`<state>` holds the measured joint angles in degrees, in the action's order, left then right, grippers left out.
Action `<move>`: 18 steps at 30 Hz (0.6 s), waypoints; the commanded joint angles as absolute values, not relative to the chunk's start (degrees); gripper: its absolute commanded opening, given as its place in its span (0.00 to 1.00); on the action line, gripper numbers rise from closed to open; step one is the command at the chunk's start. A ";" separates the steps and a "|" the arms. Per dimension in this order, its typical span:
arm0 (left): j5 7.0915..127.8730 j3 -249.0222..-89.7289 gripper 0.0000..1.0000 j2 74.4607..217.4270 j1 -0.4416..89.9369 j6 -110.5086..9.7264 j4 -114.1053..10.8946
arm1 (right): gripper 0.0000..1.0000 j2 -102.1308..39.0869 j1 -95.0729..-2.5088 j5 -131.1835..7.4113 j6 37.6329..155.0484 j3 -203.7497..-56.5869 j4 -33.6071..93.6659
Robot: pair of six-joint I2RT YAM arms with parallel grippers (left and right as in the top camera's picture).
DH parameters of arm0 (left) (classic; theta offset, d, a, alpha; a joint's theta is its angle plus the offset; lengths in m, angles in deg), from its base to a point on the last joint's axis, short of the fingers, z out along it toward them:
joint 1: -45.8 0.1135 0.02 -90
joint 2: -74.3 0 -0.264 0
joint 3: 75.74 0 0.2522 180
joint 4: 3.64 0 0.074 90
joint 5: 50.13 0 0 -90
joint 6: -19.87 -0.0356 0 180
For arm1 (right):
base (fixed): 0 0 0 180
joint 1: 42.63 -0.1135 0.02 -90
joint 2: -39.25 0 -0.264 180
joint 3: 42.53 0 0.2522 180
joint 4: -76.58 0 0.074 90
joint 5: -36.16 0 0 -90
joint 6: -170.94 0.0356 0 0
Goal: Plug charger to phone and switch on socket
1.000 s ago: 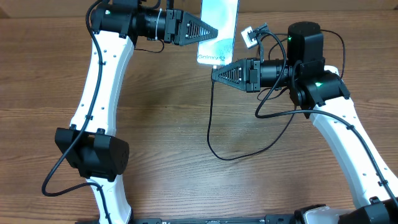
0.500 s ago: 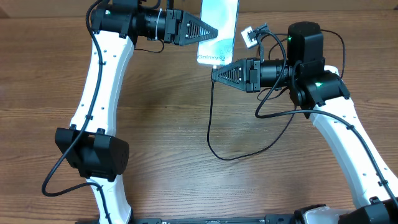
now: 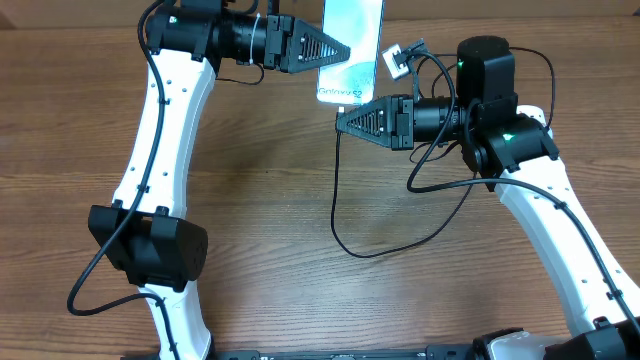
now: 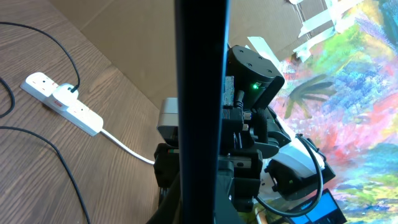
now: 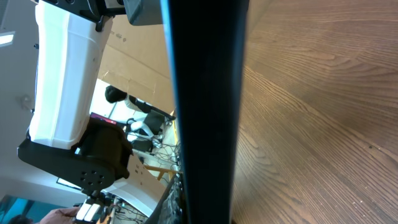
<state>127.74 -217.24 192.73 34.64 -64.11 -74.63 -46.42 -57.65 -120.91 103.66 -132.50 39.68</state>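
Observation:
The phone, light blue with "Galaxy" lettering at its near end, is at the table's far edge. My left gripper is shut on its left edge. In the left wrist view the phone is a dark upright bar between the fingers. My right gripper is shut just below the phone's near end. The charger's thin black cable drops from its tip and loops over the table. The connector tip is just visible. The white socket lies behind with a white plug in it; overhead only its end shows.
The socket's thick white cord trails toward the right arm's base. A cardboard wall stands behind the table. The left arm's elbow hangs over the front left, and the right arm spans the right side.
My right gripper has crept slightly left under the phone's near end, still holding the cable. The left gripper and phone have not moved.

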 commanded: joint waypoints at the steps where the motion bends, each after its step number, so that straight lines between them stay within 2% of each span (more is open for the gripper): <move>1: 130.52 -217.79 0.04 192.25 34.09 -63.76 -74.59 | 0.04 -45.74 -57.54 -119.42 103.92 -133.30 40.44; 18: 130.52 -217.79 0.04 192.25 34.09 -63.91 -74.57 | 0.04 -45.74 -56.80 -119.47 105.24 -133.30 42.65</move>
